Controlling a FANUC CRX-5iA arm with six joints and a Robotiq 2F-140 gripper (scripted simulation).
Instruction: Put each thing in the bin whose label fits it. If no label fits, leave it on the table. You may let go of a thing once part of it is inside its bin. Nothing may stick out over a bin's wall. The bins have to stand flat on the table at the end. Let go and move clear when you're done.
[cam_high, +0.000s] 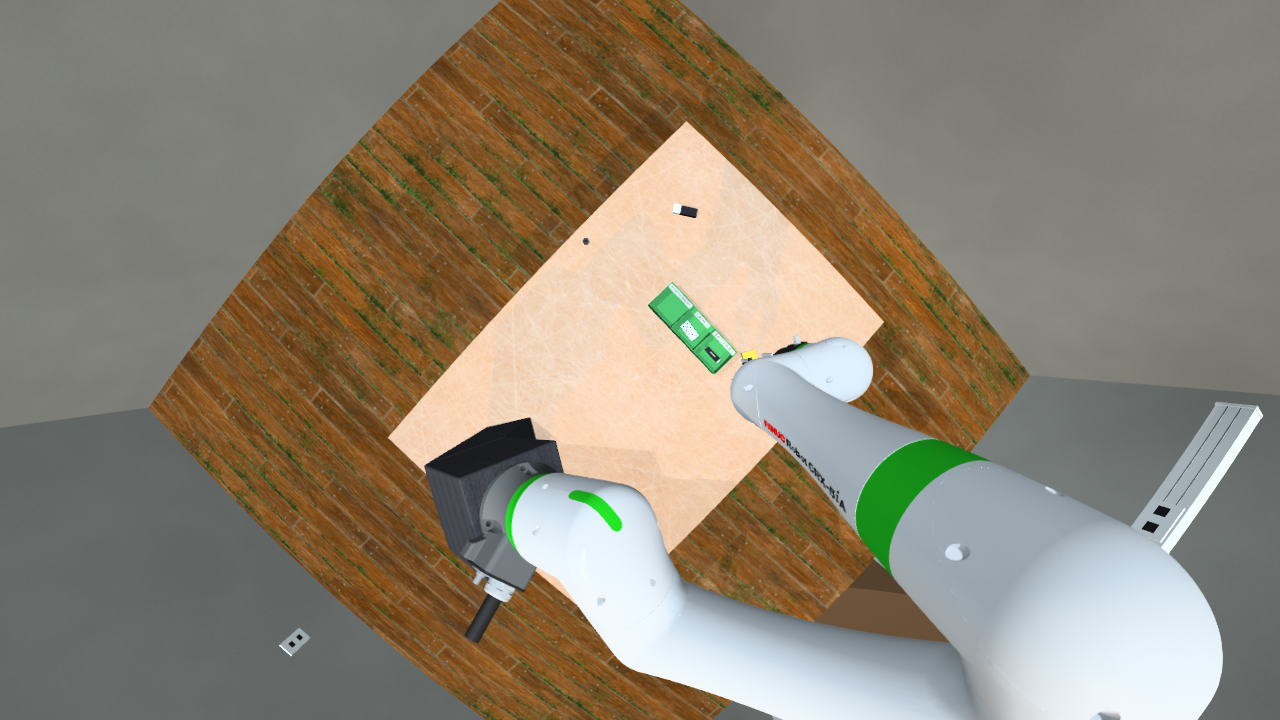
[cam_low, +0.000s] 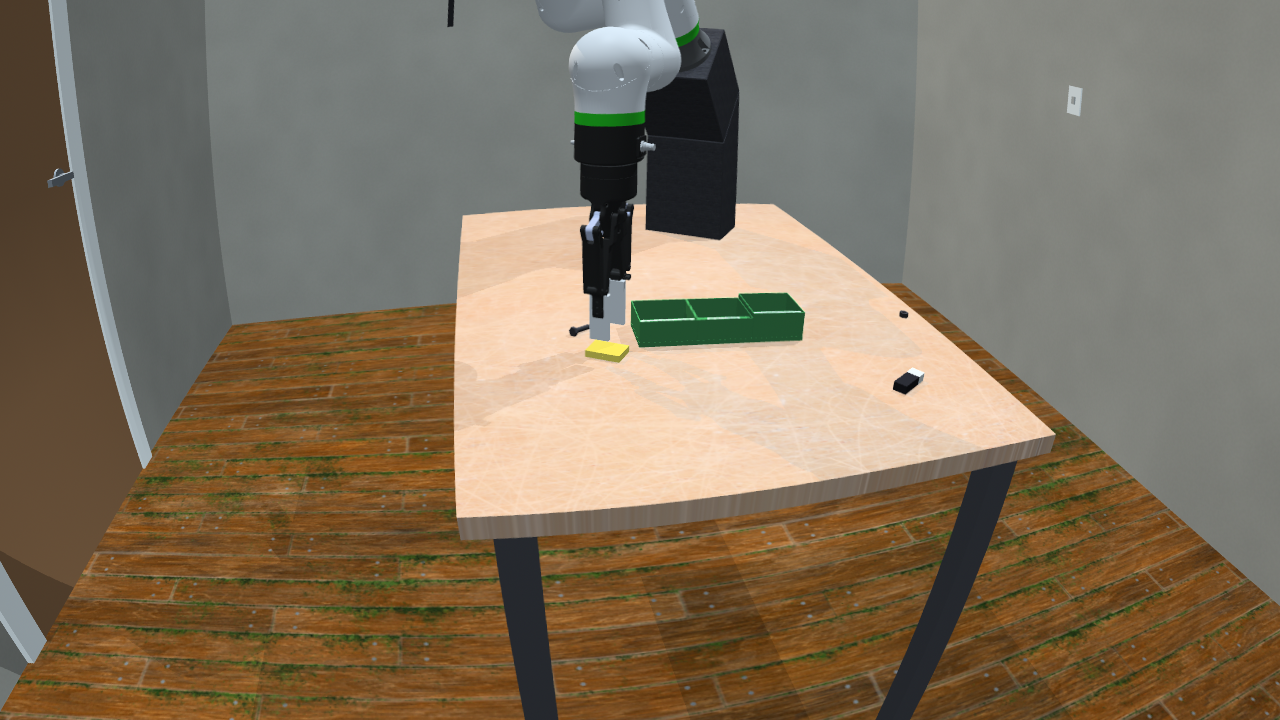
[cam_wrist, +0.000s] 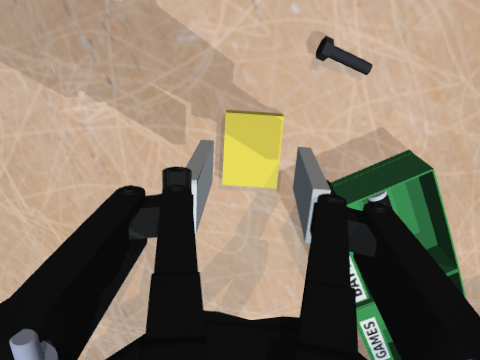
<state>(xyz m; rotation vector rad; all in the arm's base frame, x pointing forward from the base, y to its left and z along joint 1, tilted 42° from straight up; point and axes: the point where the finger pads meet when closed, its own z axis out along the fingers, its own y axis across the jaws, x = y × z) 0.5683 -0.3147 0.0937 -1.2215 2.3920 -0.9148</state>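
The flat yellow block lies on the table just beside the end of the green bin row, and the gripper hangs above it, fingers apart and empty, set to straddle its sides.

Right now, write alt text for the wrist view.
The open end effector hovers over a flat yellow rectangular block on the scratched tan wooden table, fingers either side. A black bolt lies beyond; green labelled bins sit right.
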